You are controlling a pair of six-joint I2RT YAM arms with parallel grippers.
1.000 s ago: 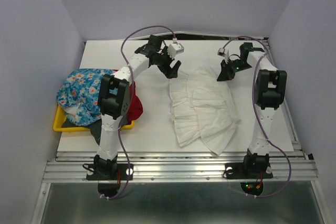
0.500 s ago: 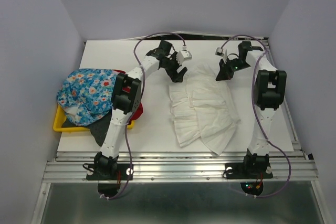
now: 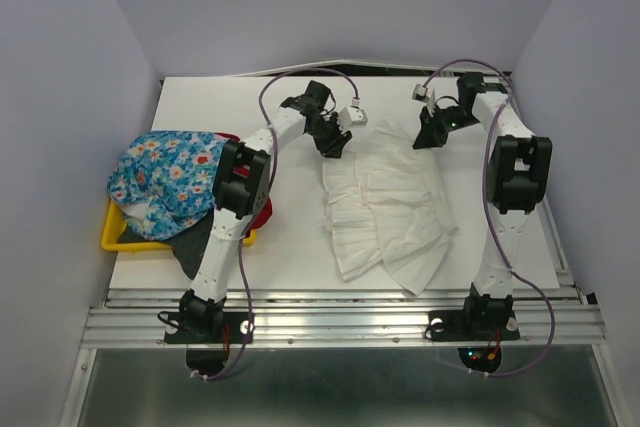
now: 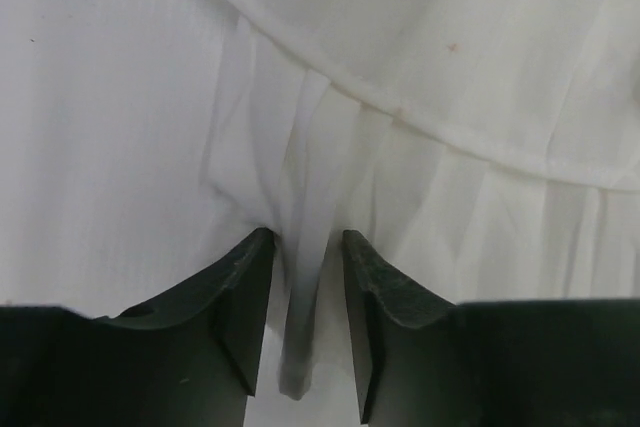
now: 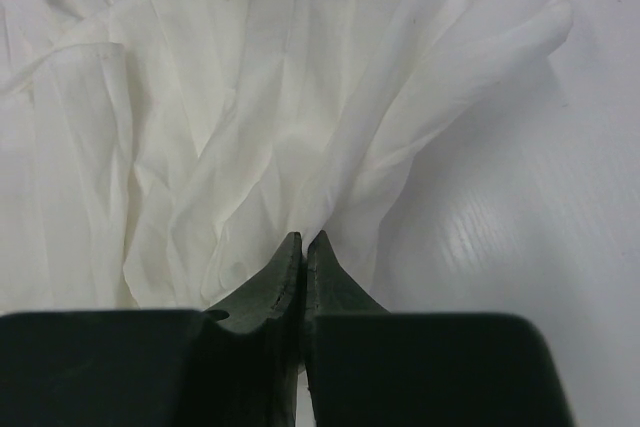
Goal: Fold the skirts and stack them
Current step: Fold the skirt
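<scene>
The white skirt (image 3: 385, 207) lies spread on the table's middle, waist end toward the back. My left gripper (image 3: 335, 147) is down at its far left corner. In the left wrist view a thin fold of the skirt (image 4: 450, 67) stands between the left gripper's (image 4: 305, 242) jaws, which are narrowly apart with a gap on both sides of it. My right gripper (image 3: 428, 137) is at the far right corner. In the right wrist view it (image 5: 304, 239) is shut, and the skirt's (image 5: 250, 97) creases run into its tips.
At the left, a yellow tray (image 3: 115, 239) holds a heap: the blue flowered skirt (image 3: 165, 172) on top, the red skirt (image 3: 260, 202) at its right edge, the dark grey one (image 3: 195, 237) hanging over the front. Walls close in on both sides.
My left arm swung right to the white skirt's far left corner and its jaws narrowed around a fold. The right arm shifted only slightly at the far right corner.
</scene>
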